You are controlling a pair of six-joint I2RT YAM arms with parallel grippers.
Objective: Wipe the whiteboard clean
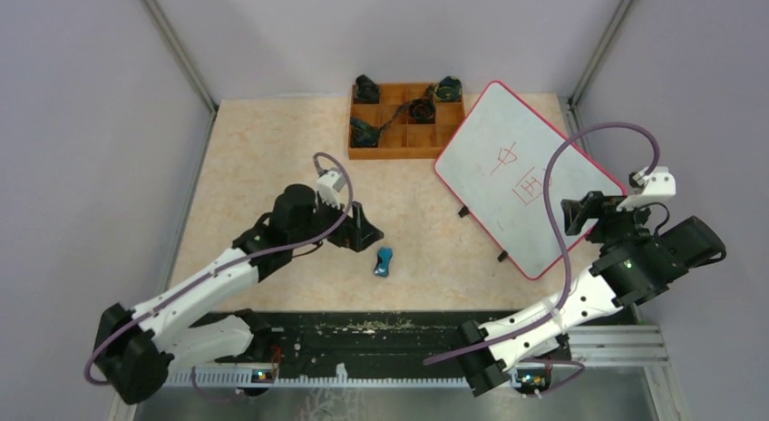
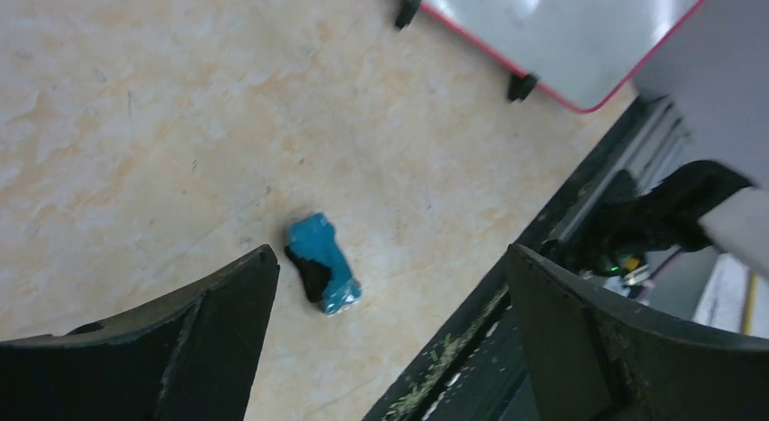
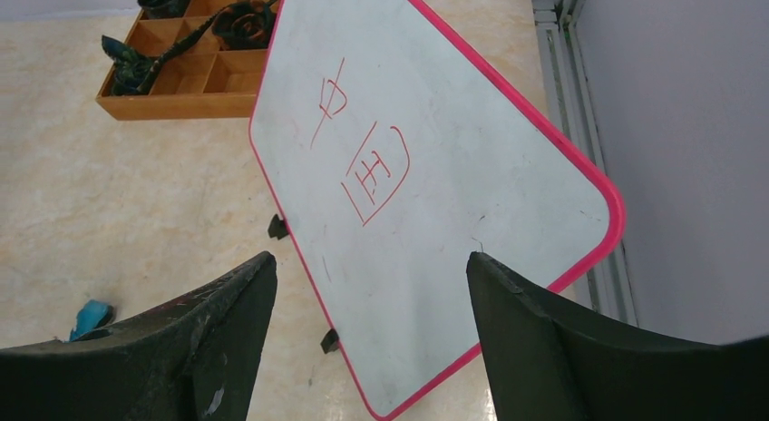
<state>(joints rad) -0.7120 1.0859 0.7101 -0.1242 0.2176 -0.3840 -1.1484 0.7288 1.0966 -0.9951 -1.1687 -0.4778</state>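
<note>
Both gaping empty, left pincer [image 2: 390, 258] and right pincer [image 3: 372, 262] are hovering, the left needing to straddle the eraser [image 2: 322, 276] squarely.

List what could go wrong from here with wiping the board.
1. The blue eraser lies loose on the table, just beyond the open left gripper and not held. A careless grab might push it toward the table's near edge.
2. The whiteboard stands on small feet, and the open right gripper holds nothing, so wiping might slide the board.
3. The red writing sits mid-board, away from the left arm, so a wipe may miss part.
</note>
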